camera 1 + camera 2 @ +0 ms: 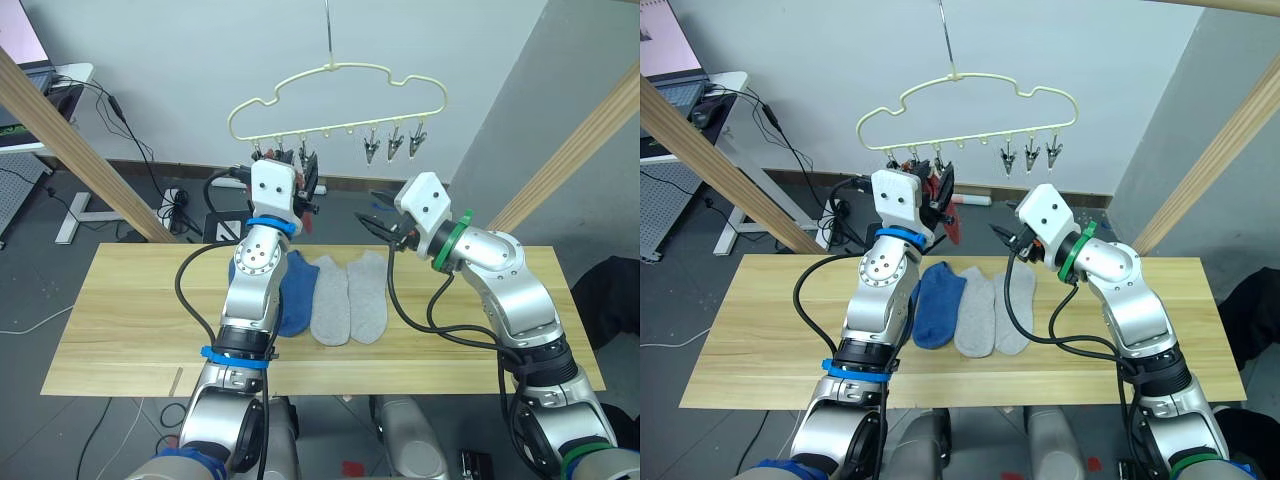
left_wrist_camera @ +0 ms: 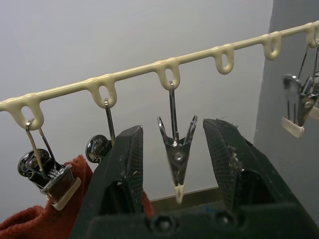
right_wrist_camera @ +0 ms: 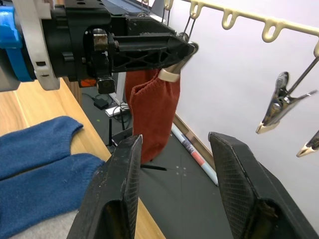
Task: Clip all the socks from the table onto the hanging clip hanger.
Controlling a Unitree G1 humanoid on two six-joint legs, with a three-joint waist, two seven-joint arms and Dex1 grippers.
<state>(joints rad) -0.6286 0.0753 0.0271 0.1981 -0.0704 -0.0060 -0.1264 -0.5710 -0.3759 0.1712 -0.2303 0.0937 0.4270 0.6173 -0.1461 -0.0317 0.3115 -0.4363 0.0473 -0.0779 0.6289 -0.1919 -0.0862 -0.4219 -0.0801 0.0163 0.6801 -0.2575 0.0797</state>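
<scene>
The pale-yellow clip hanger hangs above the table's far edge. My left gripper is raised to its left clips and stands open, its fingers on either side of one silver clip without touching it. A rust-red sock hangs from the clips beside it. My right gripper is open and holds nothing, just right of the left one and lower, above the socks. On the wooden table lie a blue sock and two light grey socks side by side. More blue knit shows behind my left arm.
Three free silver clips hang at the hanger's right end. Slanted wooden poles rise at both sides behind the table. A white desk with a laptop stands at the far left, with cables on the floor.
</scene>
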